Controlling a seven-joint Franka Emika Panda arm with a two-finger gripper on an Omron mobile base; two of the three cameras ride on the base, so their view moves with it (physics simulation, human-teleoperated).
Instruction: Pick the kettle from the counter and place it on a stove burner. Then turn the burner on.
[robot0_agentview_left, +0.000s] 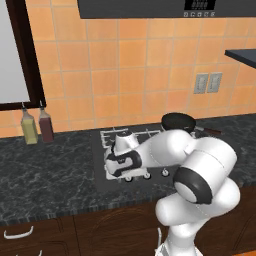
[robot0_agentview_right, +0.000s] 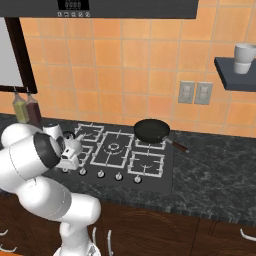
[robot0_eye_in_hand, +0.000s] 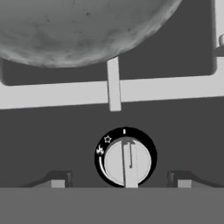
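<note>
We centre the spread dark-fingered gripper (robot0_eye_in_hand: 118, 183) over the rigid round white ridged knob (robot0_eye_in_hand: 127, 162); pinch its ridge.

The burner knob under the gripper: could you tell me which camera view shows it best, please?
The hand view: the burner knob sits centred and close, pointer and dial marks readable, below the kettle. In the right base view the row of knobs is tiny and this one is hidden; in the left base view it shows small, just below the gripper.
</note>
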